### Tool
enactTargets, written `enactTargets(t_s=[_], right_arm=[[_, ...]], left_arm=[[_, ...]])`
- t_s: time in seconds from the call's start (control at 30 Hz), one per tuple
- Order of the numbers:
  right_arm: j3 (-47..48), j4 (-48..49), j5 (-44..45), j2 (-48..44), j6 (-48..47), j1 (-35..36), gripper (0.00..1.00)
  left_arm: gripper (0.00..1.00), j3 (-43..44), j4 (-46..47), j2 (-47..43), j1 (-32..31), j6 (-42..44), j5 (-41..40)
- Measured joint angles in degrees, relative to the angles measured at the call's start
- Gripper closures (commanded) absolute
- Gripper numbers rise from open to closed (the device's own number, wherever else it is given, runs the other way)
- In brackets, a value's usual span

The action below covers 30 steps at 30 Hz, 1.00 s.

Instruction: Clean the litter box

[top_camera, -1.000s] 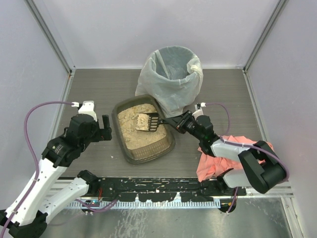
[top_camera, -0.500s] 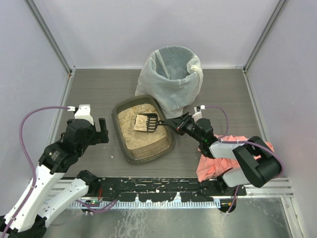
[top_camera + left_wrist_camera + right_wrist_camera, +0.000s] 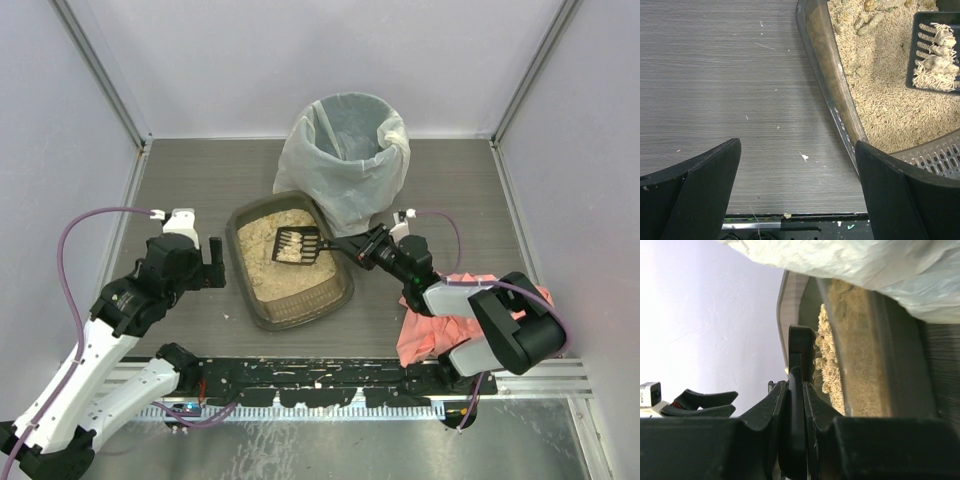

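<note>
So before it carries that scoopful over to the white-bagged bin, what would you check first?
1. Right gripper shut on the handle of the black slotted plastic scoop: ok.
2. Pale clumps lying on the scoop: ok.
3. Mouth of the tall round white-bagged bin open: ok.
4. Loose tan granules done sifting into the shallow dark grey-brown plastic litter box: cannot tell.
5. Left gripper open, beside the box, out of the scoop's likely path: ok.
</note>
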Motion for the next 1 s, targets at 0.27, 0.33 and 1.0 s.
enactTargets(t_s=[0.27,0.33,1.0], right_arm=[[0.7,1.3,-1.0,0.8,-0.3,0.1,0.99],[0.8,1.9,-1.6,1.6,0.0,0.0,0.99],[3.3,-1.6,-2.8,1.1,-2.7,0.0,0.99]], left_arm=[[0.02,-0.2,0.5,-0.2,0.0,0.2,0.9],[0.02,-0.2,0.7,0.0,0.0,0.3,1.1],[0.02,-0.4,1.5,1.9,0.0,1.5,2.0]])
